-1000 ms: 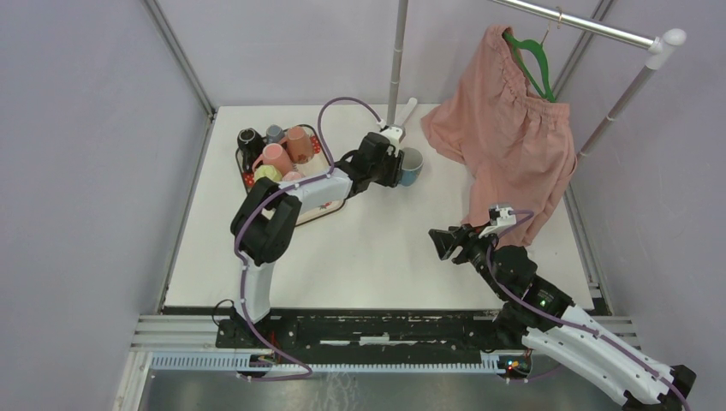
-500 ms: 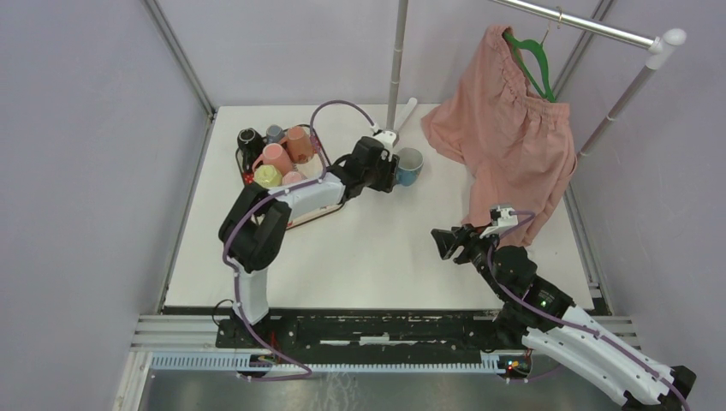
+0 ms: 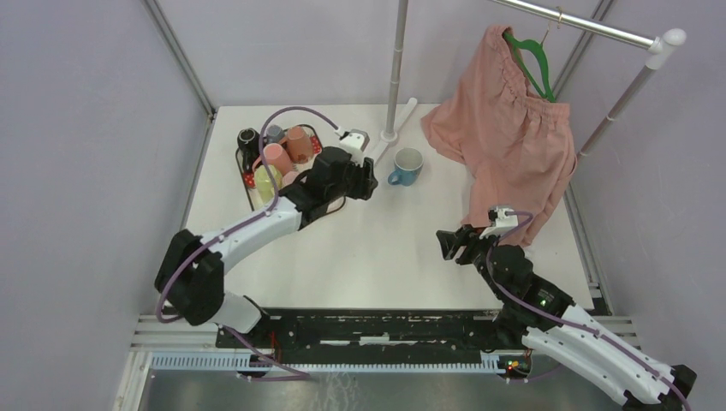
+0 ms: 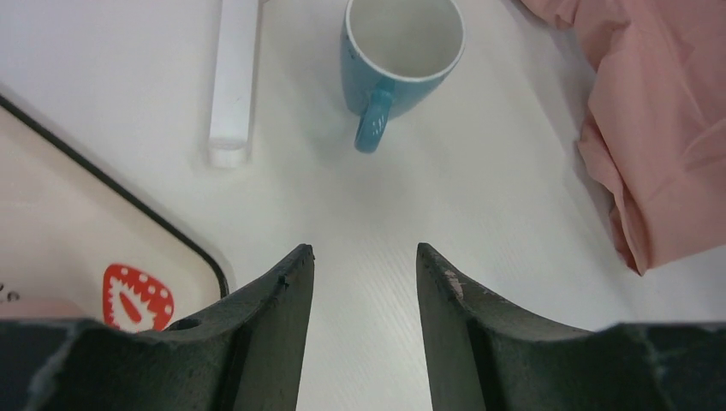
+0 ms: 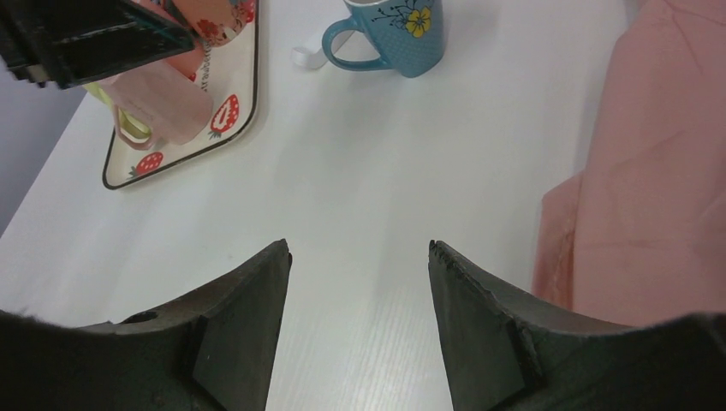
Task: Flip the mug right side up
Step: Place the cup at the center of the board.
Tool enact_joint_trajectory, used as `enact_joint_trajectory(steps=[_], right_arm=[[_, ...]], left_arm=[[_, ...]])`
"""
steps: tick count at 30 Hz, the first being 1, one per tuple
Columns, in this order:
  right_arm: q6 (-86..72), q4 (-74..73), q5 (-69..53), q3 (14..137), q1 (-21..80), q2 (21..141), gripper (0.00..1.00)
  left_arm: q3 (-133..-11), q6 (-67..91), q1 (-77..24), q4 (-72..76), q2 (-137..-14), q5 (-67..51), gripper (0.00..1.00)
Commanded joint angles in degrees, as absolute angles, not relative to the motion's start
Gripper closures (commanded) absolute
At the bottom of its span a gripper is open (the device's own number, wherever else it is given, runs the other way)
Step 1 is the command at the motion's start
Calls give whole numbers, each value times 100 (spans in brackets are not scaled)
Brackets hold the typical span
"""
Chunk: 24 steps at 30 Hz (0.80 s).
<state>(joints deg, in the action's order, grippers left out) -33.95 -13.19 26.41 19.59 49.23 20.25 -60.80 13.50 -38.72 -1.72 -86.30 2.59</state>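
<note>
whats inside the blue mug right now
Nothing that shows: the blue mug stands upright, and the left wrist view looks into a bare white interior. The far part of its rim is cut off by the picture's edge, so that strip is unseen.

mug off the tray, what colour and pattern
The mug is blue with a yellow flower on its side; best in right wrist view.

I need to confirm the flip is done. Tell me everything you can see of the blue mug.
The blue mug stands upright on the white table, mouth up, its white inside empty. It looks like glazed ceramic, blue outside with a yellow flower on one side. Its handle points toward the left end effector, which is open and apart from it. Only the table touches it; the pink garment hangs close by, not touching.
</note>
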Motion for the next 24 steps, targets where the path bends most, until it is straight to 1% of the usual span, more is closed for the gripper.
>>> enact_joint_trajectory(steps=[1, 4, 10, 14, 16, 18, 19, 23, 24], right_arm=[[-3233, -1492, 2984, 2212, 4910, 2172, 33], [-3219, -1443, 2986, 2127, 4912, 2261, 34], [-3078, -1382, 2672, 2101, 4908, 2549, 31], [-3047, -1325, 2479, 2073, 4911, 2694, 29], [-2988, -1277, 2320, 2052, 4912, 2752, 29], [-2909, -1207, 2154, 2025, 4914, 2785, 28], [-2882, -1168, 2083, 2011, 4912, 2786, 28], [-2751, -966, 1849, 1920, 4912, 2735, 28], [-2732, -940, 1798, 1905, 4909, 2726, 28]], left_arm=[[-5409, 1756, -3876, -362, -7674, 646, 45], [-4879, 2039, -3876, -565, -7052, 1023, 45], [-4160, 2484, -3876, -1247, -5887, 1896, 46], [-4162, 2916, -3876, -1979, -5439, 2717, 44], [-4280, 3192, -3876, -2406, -5356, 3010, 39], [-4357, 3139, -3876, -2653, -5282, 3070, 23], [-4393, 3130, -3876, -2755, -5260, 3119, 21], [-4458, 3076, -3867, -3006, -5268, 3409, 23], [-4478, 3030, -3867, -3048, -5285, 3501, 27]])
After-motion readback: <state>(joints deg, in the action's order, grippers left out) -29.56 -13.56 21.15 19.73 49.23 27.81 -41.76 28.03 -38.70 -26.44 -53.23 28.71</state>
